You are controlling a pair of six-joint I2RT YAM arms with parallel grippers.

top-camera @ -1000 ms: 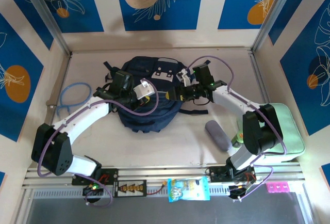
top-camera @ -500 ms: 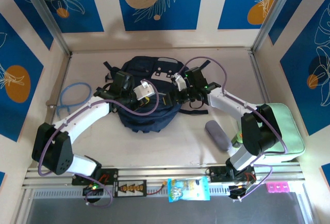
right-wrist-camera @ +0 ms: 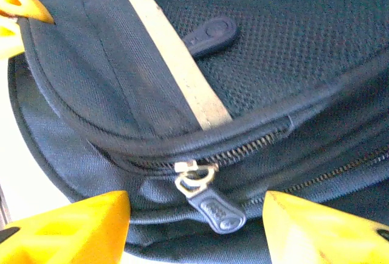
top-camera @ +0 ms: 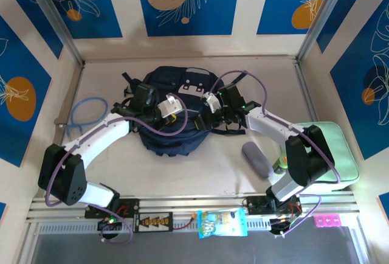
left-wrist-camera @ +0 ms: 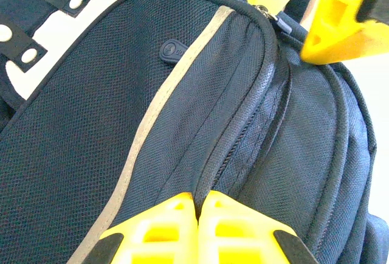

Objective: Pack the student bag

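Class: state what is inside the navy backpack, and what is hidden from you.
Nothing of the inside shows. The student bag lies with its zip closed, the zip pull lying between the fingers of the open right pincer. Its fabric covers whatever it holds.

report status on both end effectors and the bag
Left end effector shut, at a seam of the student bag. Right end effector open, straddling the zipper pull, not yet gripping. Nothing blocking the pull.
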